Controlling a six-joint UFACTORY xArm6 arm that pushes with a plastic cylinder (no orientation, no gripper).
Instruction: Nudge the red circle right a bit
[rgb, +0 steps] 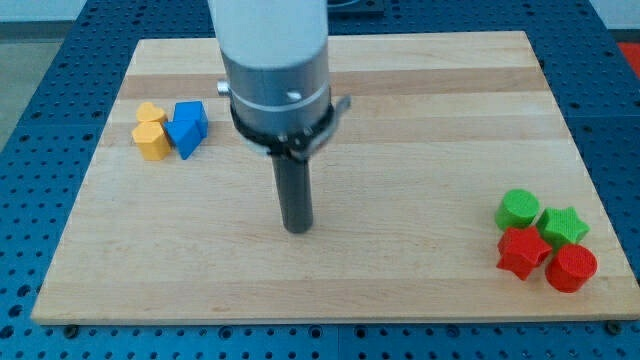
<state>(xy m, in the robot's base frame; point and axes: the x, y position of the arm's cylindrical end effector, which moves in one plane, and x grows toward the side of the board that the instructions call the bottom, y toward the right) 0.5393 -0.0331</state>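
The red circle (571, 268) lies near the board's bottom right corner. It touches a red star (523, 251) on its left and a green star (563, 226) above it. A green circle (518, 210) sits at the upper left of that cluster. My tip (297, 228) rests on the board near the middle, far to the left of the red circle and touching no block.
A yellow block (151, 133) and a blue block (188, 128) sit together at the view's upper left. The wooden board (420, 100) lies on a blue perforated table; its right edge is close to the red circle.
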